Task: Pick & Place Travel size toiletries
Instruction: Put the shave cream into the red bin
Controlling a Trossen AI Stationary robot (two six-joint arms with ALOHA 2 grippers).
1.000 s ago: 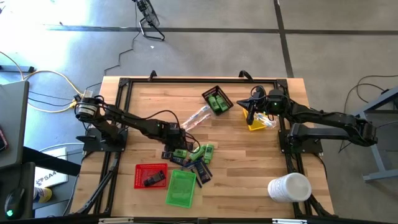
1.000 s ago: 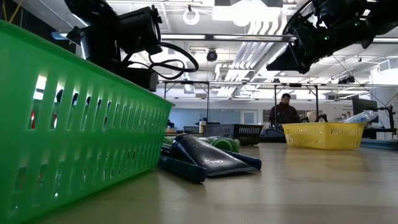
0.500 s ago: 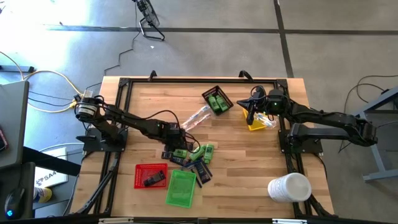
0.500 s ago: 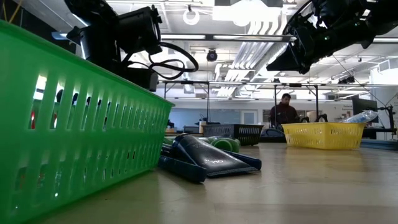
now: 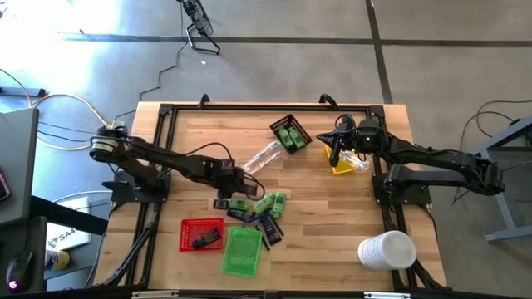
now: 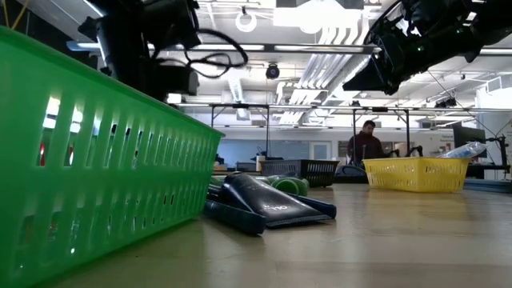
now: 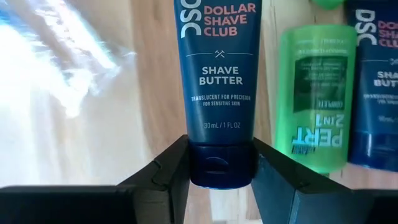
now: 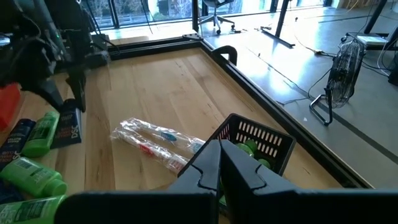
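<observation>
My left gripper (image 7: 221, 169) (image 5: 229, 189) is over the table's middle, shut on a dark blue tube (image 7: 217, 62) printed "Shave Butter". A bright green bottle (image 7: 314, 118) and a second dark tube (image 7: 373, 93) lie flat on the wood beside it. Clear-wrapped sticks (image 7: 68, 74) (image 5: 264, 155) lie on its other side. More green bottles (image 5: 270, 202) and dark tubes (image 5: 268, 226) (image 6: 268, 204) lie in a loose pile. My right gripper (image 8: 221, 163) (image 5: 337, 148) hangs shut and holding nothing beside the yellow tray (image 5: 345, 164). My left gripper pinches the dark tube by its cap end (image 7: 221, 163) between the two fingers (image 7: 174, 168), one on each side of the cap. The tube's body points straight away from the fingers. Whether it is lifted or lies on the wood, I cannot tell.
A black tray (image 5: 289, 133) (image 8: 261, 144) with green bottles stands toward the far edge. A red tray (image 5: 202, 234) and a green tray (image 5: 242, 251) (image 6: 96, 160) sit near the front. A big white cylinder (image 5: 386, 249) lies at the near right. A person (image 6: 366, 144) shows in the room behind.
My left arm has shifted: in the low view its wrist has moved up and out toward the picture's left, and in the high view its shoulder end has swung. The right arm and the trays have kept still.
</observation>
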